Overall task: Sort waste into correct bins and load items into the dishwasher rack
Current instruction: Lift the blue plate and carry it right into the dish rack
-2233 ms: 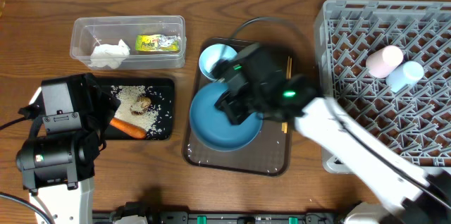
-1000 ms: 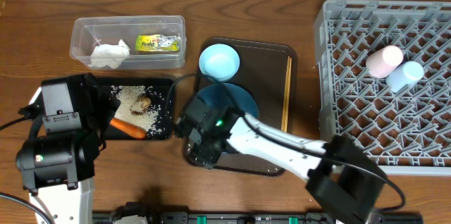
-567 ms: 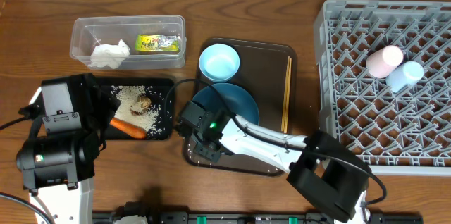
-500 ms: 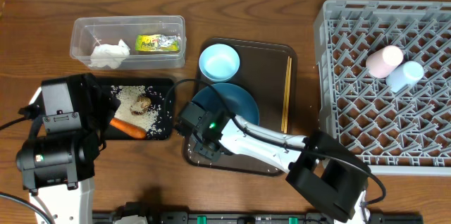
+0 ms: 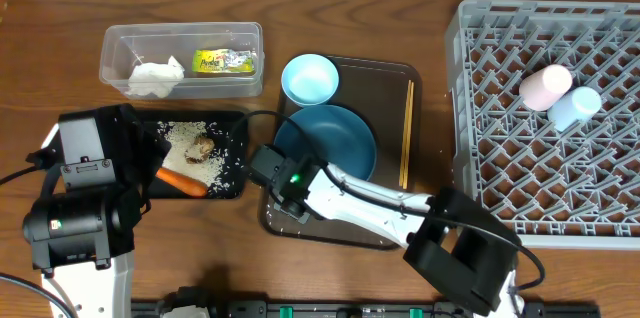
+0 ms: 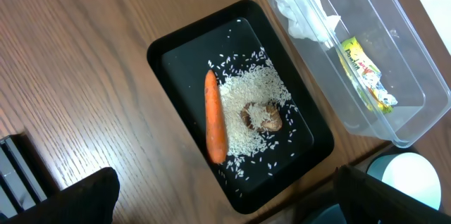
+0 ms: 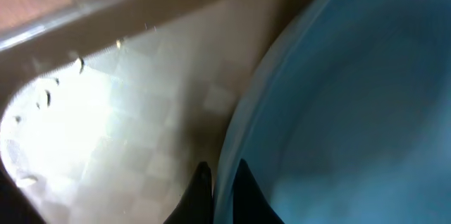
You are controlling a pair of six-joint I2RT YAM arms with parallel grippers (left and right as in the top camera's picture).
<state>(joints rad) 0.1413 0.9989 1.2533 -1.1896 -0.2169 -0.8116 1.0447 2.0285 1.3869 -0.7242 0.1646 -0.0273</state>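
inspector: state of the right fingers [image 7: 202, 185]?

assistant: clenched on the rim of the blue plate [image 5: 335, 138]. the right wrist view shows one dark tip on each side of the plate's edge, with the floor of the brown serving tray [image 5: 390, 226] beneath.

inspector: where does the plate sit?

assistant: on the serving tray, just below the pale-blue bowl [image 5: 310, 80] and left of the chopsticks [image 5: 407, 133]. the grip is at its lower-left edge, so the body of the plate lies up and to the right of the fingers in the overhead view. being round, it has no long axis to note. whether it is lifted off the tray i cannot tell.

inspector: and the destination?

assistant: the dishwasher rack [image 5: 463, 108] stands well to the right, beyond the tray and the chopsticks. two cups lie near the middle of its visible part, towards the back. in my judgement the coming move is a lift and a carry rightward over the chopsticks.

inspector: pose of the arm?

assistant: the right arm reaches from the lower right across the tray's front edge, wrist low, fingers pointing into the plate. it is the nearer arm to both plate and rack.

inspector: the left side?

assistant: the left fingers [image 6: 88, 196] are spread wide and grasp nothing. they hang above the black tray [image 6: 169, 55] with the carrot [image 6: 215, 118] and rice.
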